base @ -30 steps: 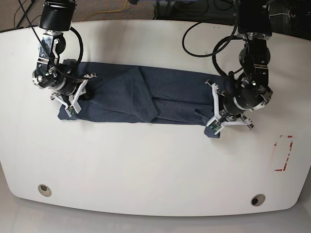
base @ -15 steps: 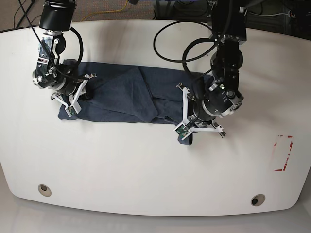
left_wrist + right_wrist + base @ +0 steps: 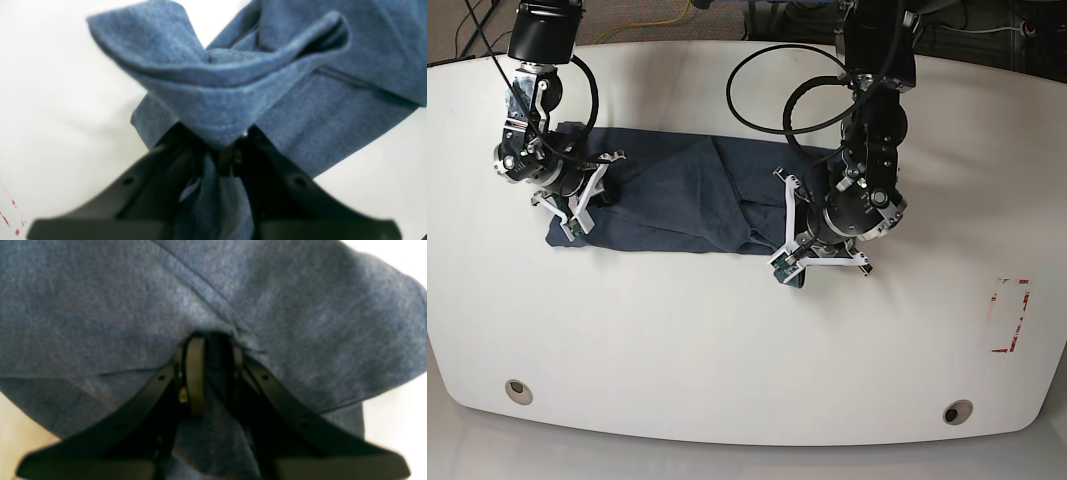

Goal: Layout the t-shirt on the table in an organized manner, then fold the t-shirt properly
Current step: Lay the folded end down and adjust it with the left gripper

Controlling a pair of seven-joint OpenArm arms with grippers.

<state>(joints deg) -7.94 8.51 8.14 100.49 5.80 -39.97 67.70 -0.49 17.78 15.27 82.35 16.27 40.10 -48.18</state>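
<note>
The dark blue t-shirt (image 3: 677, 200) lies as a long folded strip across the white table (image 3: 727, 350). My left gripper (image 3: 792, 265) is shut on the strip's right end, which is doubled over toward the middle. In the left wrist view (image 3: 230, 150) the pinched hem (image 3: 213, 83) curls up above the jaws. My right gripper (image 3: 577, 215) is shut on the strip's left end. In the right wrist view (image 3: 213, 350) the fabric (image 3: 133, 306) fills the frame. No lettering shows.
A red-taped rectangle (image 3: 1010, 315) marks the table at the right. Two grey grommet holes (image 3: 518, 390) (image 3: 957, 411) sit near the front edge. Black cables (image 3: 777, 90) loop over the table behind the left arm.
My left gripper has carried the t-shirt's right end leftward in the base view, toward the middle, shortening the strip. The right arm has not moved.
</note>
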